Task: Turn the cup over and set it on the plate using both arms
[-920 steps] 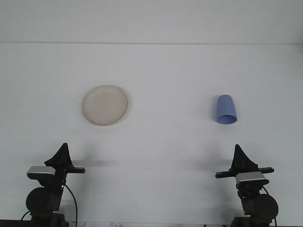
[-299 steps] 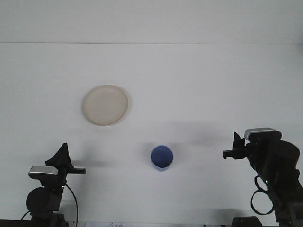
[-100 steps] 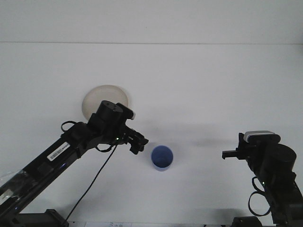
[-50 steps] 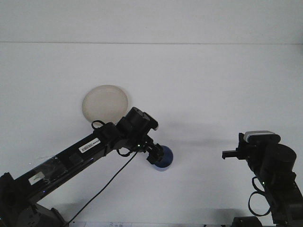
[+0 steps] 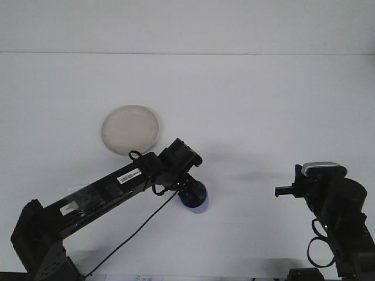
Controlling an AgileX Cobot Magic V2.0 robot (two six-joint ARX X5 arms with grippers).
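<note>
The blue cup (image 5: pixel 199 201) stands upright on the white table, just right of centre near the front. Most of it is hidden under my left gripper (image 5: pixel 188 190), which is down over the cup's left side. I cannot tell whether the gripper is touching the cup. The left arm (image 5: pixel 111 187) reaches in diagonally from the lower left. The cream plate (image 5: pixel 130 129) lies flat and bare, up and to the left of the cup. My right gripper (image 5: pixel 285 190) hovers at the right, pointing left toward the cup and well apart from it, with nothing in it.
The white table (image 5: pixel 246 105) runs back to a white wall. A black cable (image 5: pixel 137 225) hangs under the left arm. The right arm's body (image 5: pixel 340 216) fills the lower right corner.
The left arm has swung far in and down over the cup, hiding most of it. The right arm has risen and now points left; the plate has not moved.
</note>
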